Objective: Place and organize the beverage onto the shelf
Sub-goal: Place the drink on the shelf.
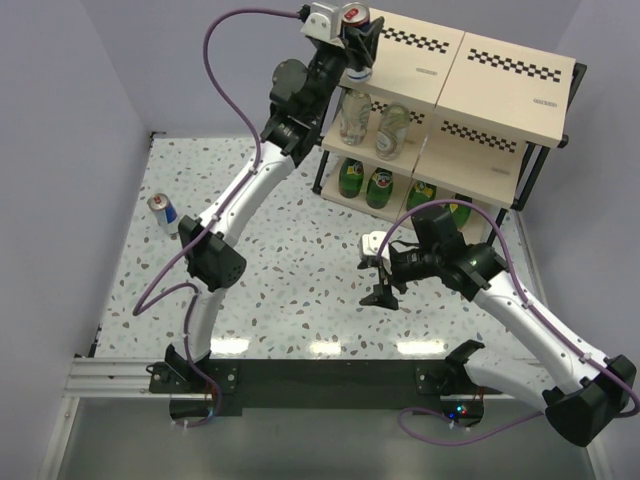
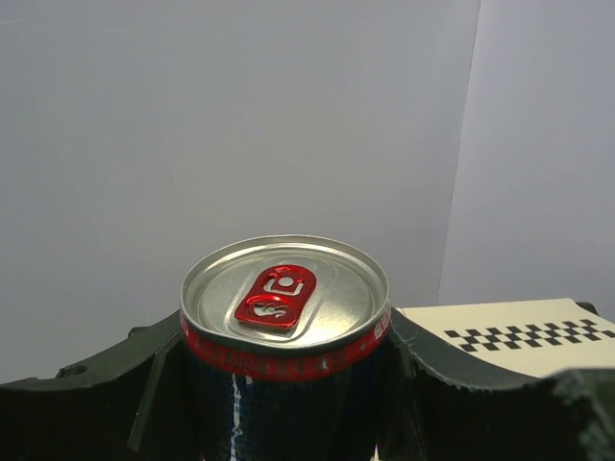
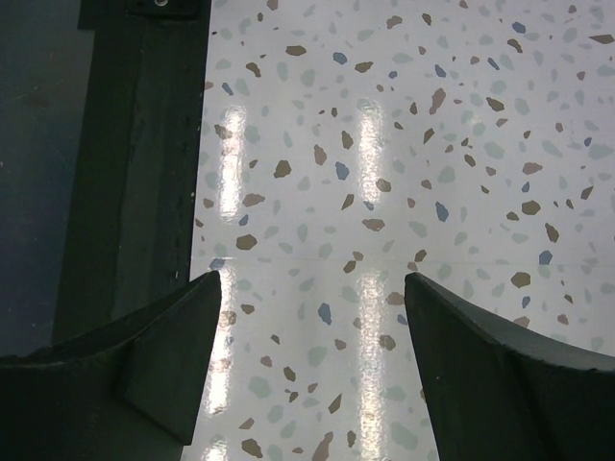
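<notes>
Item 1: left pincer (image 1: 358, 42), raised at the left end of the shelf's (image 1: 545, 150) top board (image 1: 480, 75). Its jaws are clamped on the sides of a blue-and-silver can (image 2: 285, 317). The can stands upright, with a red rim band and a red pull-tab. Whether its base touches the board cannot be told.

Item 2: right pincer (image 3: 312, 365), low over the speckled desk (image 1: 300, 230), in front of the shelf. Its jaws stand wide apart with only desk surface between them.

Item 3: second can (image 1: 163, 210), upright on the desk at the far left, well apart from the shelf and both arms.

Item 4: two clear bottles (image 1: 355, 115), upright side by side on the middle tier, at its left end.

Item 5: green bottles (image 1: 351, 178) with yellow-red labels, in a row on the bottom tier. Four show, and the right-hand ones are partly hidden by the board above and by the right arm.
</notes>
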You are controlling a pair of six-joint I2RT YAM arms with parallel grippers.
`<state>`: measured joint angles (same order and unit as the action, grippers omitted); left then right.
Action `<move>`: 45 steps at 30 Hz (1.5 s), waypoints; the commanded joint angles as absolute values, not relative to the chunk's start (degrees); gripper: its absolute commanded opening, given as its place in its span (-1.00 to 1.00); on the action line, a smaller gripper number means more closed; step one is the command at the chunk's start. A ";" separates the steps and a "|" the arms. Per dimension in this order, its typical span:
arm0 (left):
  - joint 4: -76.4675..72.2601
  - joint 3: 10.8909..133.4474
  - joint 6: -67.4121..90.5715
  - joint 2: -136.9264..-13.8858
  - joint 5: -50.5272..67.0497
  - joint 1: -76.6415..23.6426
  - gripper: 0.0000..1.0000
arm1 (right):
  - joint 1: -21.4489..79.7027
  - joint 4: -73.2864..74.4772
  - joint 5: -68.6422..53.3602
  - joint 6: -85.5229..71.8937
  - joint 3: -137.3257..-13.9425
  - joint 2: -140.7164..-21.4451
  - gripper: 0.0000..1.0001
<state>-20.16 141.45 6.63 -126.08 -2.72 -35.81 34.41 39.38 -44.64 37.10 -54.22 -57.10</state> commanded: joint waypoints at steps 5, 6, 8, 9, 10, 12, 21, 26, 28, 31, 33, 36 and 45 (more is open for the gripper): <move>-24.44 144.58 6.33 -127.70 -3.78 -36.39 0.13 | 34.19 38.14 -45.97 37.88 -54.05 -57.57 0.60; -24.43 144.49 6.33 -127.71 -3.95 -36.39 0.15 | 34.19 38.23 -45.88 37.97 -54.05 -57.48 0.60; -24.17 144.49 6.33 -127.97 -4.22 -36.39 0.23 | 34.19 38.23 -45.70 37.97 -54.05 -57.48 0.60; -24.08 144.58 6.33 -127.97 -4.22 -36.39 0.27 | 34.19 38.23 -45.70 37.97 -54.05 -57.39 0.61; -24.00 144.58 6.33 -128.06 -4.13 -36.47 0.28 | 34.28 38.23 -45.62 38.06 -54.05 -57.48 0.60; -23.82 144.41 6.24 -128.14 -4.31 -36.39 0.31 | 34.19 38.23 -45.62 38.06 -54.05 -57.48 0.60; -23.64 143.96 5.98 -128.15 -4.22 -36.65 0.37 | 34.19 38.23 -45.09 38.23 -53.96 -57.39 0.60; -23.73 142.83 5.63 -127.44 -4.31 -36.65 0.34 | 34.19 38.23 -45.09 38.32 -53.96 -57.39 0.60; -23.91 142.47 5.36 -127.18 -4.39 -36.83 0.34 | 34.19 38.23 -45.09 38.32 -53.96 -57.39 0.60; -24.17 142.03 4.49 -127.44 -4.31 -37.00 0.29 | 34.19 38.23 -44.91 38.32 -53.96 -57.30 0.60; -24.43 142.03 4.31 -127.79 -4.74 -37.09 0.12 | 34.19 38.23 -44.74 38.32 -53.96 -57.30 0.60; -25.22 142.12 4.22 -128.58 -5.36 -37.09 -0.01 | 34.19 38.15 -44.74 38.41 -53.96 -57.13 0.60; -30.23 143.70 4.13 -131.92 -6.94 -37.62 -0.11 | 34.19 38.06 -44.65 38.41 -53.88 -57.30 0.60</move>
<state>-27.05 142.08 4.86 -130.10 -4.93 -37.19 34.41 39.38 -44.51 37.47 -53.98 -57.43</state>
